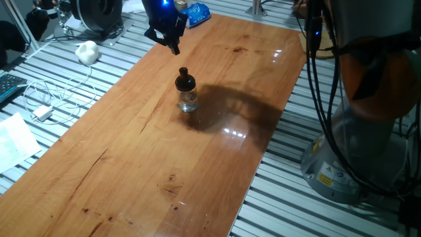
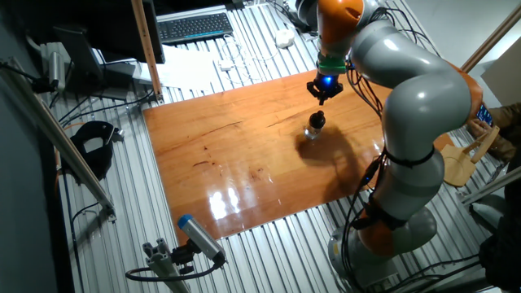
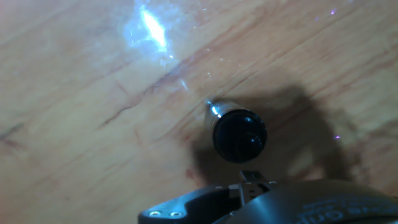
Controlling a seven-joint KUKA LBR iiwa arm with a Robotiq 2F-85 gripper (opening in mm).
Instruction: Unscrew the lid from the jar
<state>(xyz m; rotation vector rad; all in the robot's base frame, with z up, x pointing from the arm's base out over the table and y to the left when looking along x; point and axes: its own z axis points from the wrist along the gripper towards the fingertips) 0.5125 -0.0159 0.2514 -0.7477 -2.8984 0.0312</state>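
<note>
bare wooden table (image 1: 131,164) spreads wide around the jar (image 1: 187,100), which stands upright mid-board, well off every edge, black lid (image 1: 185,80) on. beyond and above it hangs the gripper (image 1: 172,45), apart; finger gap unreadable.

I found the jar (image 1: 187,100), its lid (image 1: 185,79) still on, standing alone on the wooden table (image 1: 131,158), bare board on every side. My gripper (image 1: 172,45) hung above it, apart from the lid, with open air between. Cables (image 1: 56,92) lay off the board, well apart
</note>
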